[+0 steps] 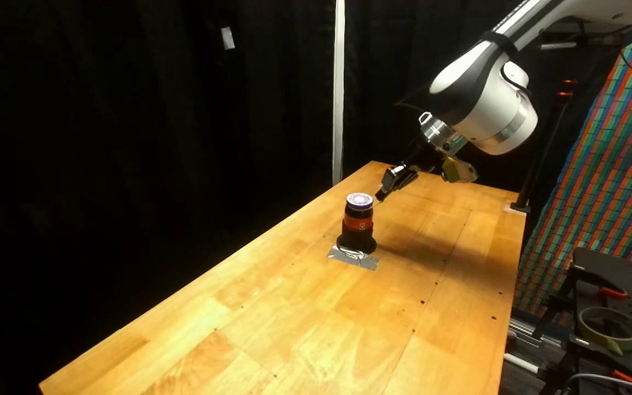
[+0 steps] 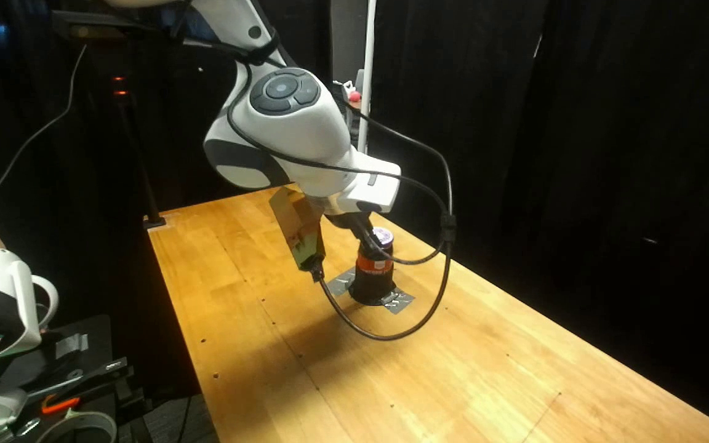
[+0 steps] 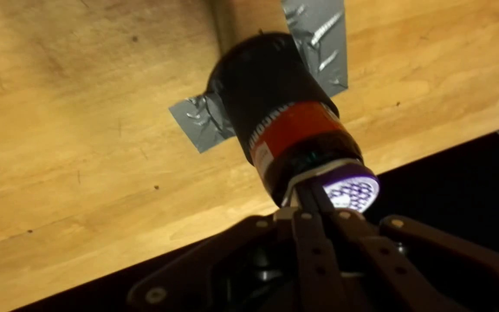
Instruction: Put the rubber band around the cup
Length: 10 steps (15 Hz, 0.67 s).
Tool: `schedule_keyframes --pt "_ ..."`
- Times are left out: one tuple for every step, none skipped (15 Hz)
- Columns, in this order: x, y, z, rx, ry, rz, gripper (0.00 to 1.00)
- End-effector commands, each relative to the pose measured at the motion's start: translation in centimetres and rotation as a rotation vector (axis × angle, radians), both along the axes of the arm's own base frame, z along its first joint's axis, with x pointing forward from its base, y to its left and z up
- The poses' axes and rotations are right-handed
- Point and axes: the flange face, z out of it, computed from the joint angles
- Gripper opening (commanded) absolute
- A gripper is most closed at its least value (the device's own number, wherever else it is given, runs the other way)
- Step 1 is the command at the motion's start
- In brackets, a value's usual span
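Note:
The cup is a small jar with an orange label, in an exterior view (image 1: 359,222), an exterior view (image 2: 374,264) and the wrist view (image 3: 297,123). It has a purple-rimmed white lid (image 1: 360,199) and stands upright in a black holder (image 3: 271,78). A pale rubber band (image 3: 329,167) runs along the jar just below the lid; its far side is hidden. A thin strand of it (image 1: 378,202) spans from jar to fingertips. My gripper (image 3: 312,186) is shut at the lid's edge, with the band at its tips. How the band sits between the fingers is partly hidden.
Grey tape (image 3: 323,47) fixes the holder to the wooden table (image 1: 294,323). A black cable loop (image 2: 385,338) hangs from the arm beside the jar. A dark pole (image 1: 541,137) stands at the table's far corner. A tape roll (image 1: 611,329) lies on a side cart.

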Motion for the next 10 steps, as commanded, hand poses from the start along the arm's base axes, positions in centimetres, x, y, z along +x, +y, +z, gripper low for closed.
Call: schedule_keyframes --pt "1.7 -0.5 3.2 0.043 -0.116 -0.021 0.04" --pt "1.9 -0.8 3.9 0.052 -0.142 -0.021 0.04" --pt "1.9 -1.2 4.4 0.060 -0.168 -0.017 0.03" --pt "1.4 -1.7 4.6 0.065 -0.185 -0.010 0.06" --pt "0.2 -2.0 4.0 0.065 -0.173 0.007 0.30" --pt "-1.0 -2.4 2.6 0.092 -0.119 0.038 0.31" --pt "0.3 -1.7 3.8 0.075 -0.138 0.000 0.08" --pt "-0.3 -2.3 3.1 0.087 -0.122 0.006 0.16" --pt "-0.8 -2.9 2.5 0.091 -0.110 0.006 0.23" --pt "-1.0 -3.1 2.1 0.093 -0.104 0.008 0.30"
